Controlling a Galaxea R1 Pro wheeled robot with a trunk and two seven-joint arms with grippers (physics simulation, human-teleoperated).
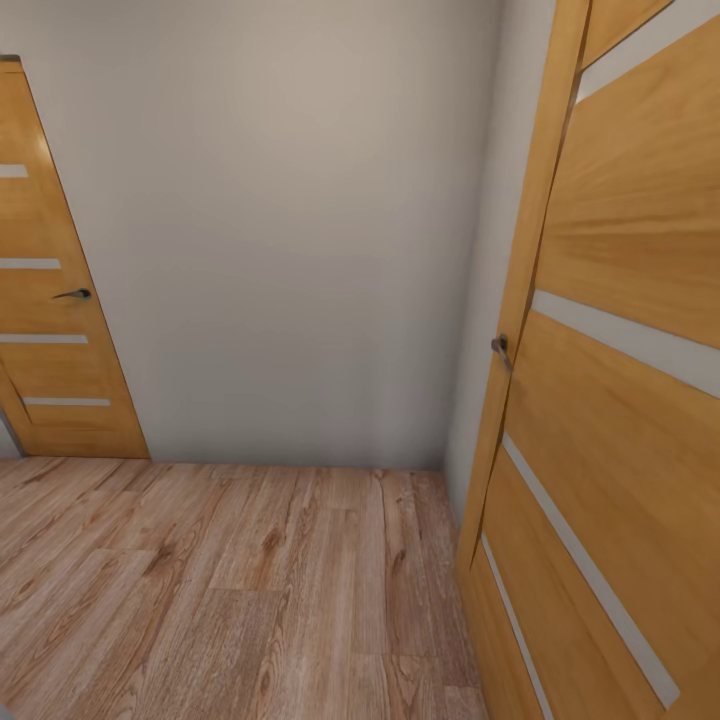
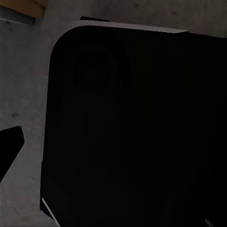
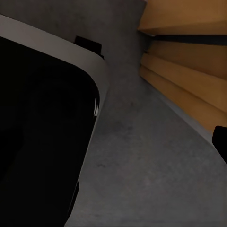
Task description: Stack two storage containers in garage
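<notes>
While the robot faces a blank white wall [image 1: 290, 230] in a hallway, an open light-wood door [image 1: 620, 400] fills the right of the head frame, close enough that I judge a turn could clip its edge. A second wood door [image 1: 55, 300] stands at the left above the wood-plank floor [image 1: 230, 590]. Neither orange-red container appears, and I cannot tell how either gripper's fingers stand.

— What colours lie ahead of me?
— A plain off-white wall [image 1: 290, 230], light wood-plank flooring [image 1: 220, 590] and honey-orange doors [image 1: 620, 400] striped with pale bands (grain showing).
— And under my wrists?
— Mottled dark grey floor [image 3: 156, 161], black base [image 2: 132, 132].
</notes>
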